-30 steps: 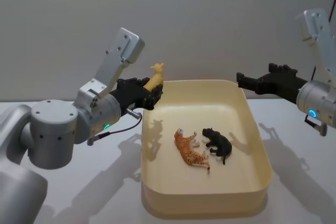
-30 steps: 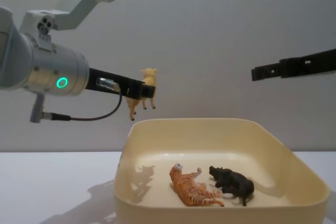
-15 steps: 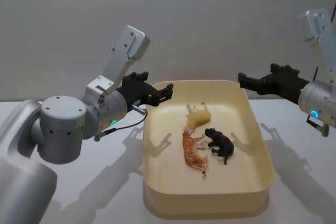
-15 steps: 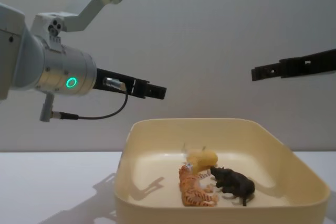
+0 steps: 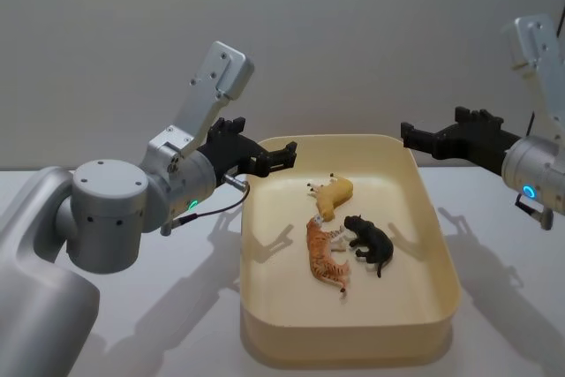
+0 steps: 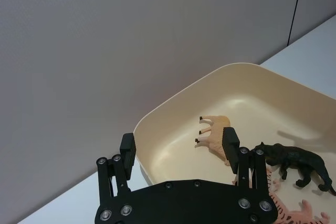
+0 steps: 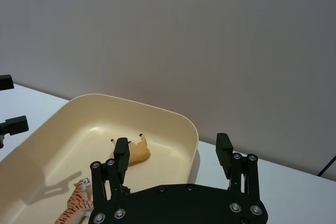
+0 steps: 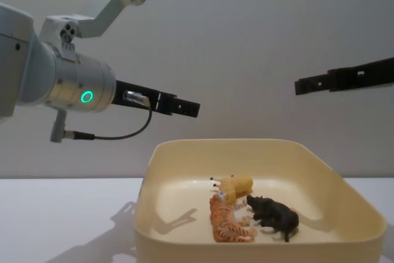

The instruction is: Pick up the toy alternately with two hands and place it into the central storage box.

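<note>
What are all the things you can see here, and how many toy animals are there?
Toy animals: three in all, lying in the box.
Tiger: one, orange with stripes, on its side in the middle.
Black animal: one, lying right of the tiger.
Tan animal: one, yellow-tan, on its side behind the tiger.
Storage box: one, cream-yellow, centre of the table.
Table: one, white, under the box.
Wall: grey, behind.
Left tool: one, black, open, above the box's left rim.
Right tool: one, black, open, raised by the box's far right corner.
</note>
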